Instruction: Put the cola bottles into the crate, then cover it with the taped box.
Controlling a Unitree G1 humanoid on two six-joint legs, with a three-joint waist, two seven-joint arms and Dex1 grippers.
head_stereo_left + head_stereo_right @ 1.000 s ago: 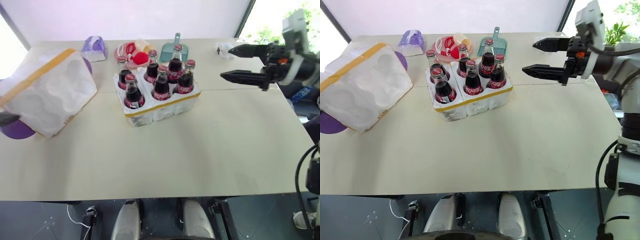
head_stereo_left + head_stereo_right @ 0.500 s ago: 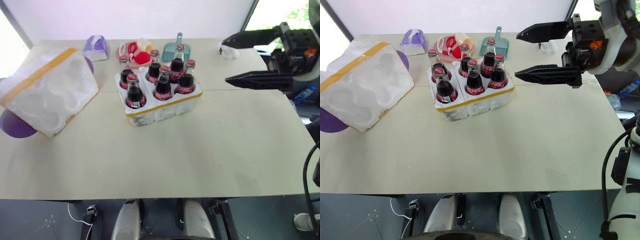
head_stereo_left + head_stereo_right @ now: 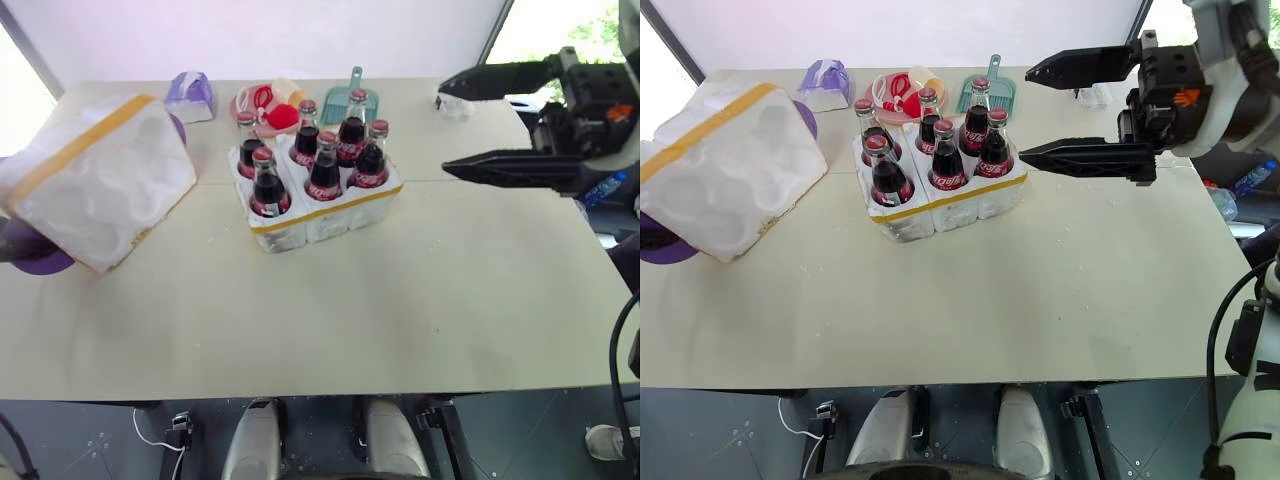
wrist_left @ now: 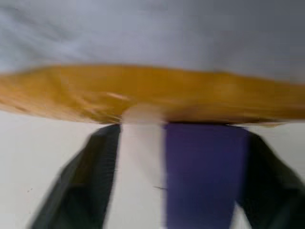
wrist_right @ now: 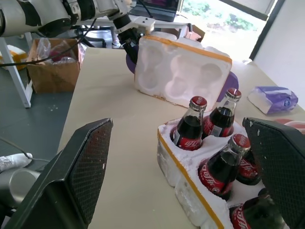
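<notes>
Crate (image 3: pixel 940 200): low white foam tray w/ yellow tape at rim, on the table (image 3: pixel 1040 300); taken as ref. landmark.

Cola bottles (image 3: pixel 945 155): 6 counted, red caps and labels, all upright in the crate's wells, 2 rows of 3.

Taped box (image 3: pixel 730 170): 1 large white foam shell, yellow band along its top edge, well apart from the crate on robot's left; tilted, hollow moulded side facing the crate; rests on the table and partly over a purple disc (image 3: pixel 662 245).

Left gripper (image 5: pixel 131 50): at the far end of the taped box from the crate; left wrist view shows 2 dark fingers (image 4: pixel 90 176) spread, yellow tape edge just ahead; grasped or not – cannot tell.

Right gripper (image 3: pixel 1045 112): 2 black fingers wide apart, empty; above table, just right of crate, tips pointing toward the bottles.

Behind crate: 1 teal dustpan (image 3: pixel 992 90); 1 pink bowl (image 3: pixel 898 95) w/ red items; 1 purple tissue pack (image 3: pixel 823 80).
</notes>
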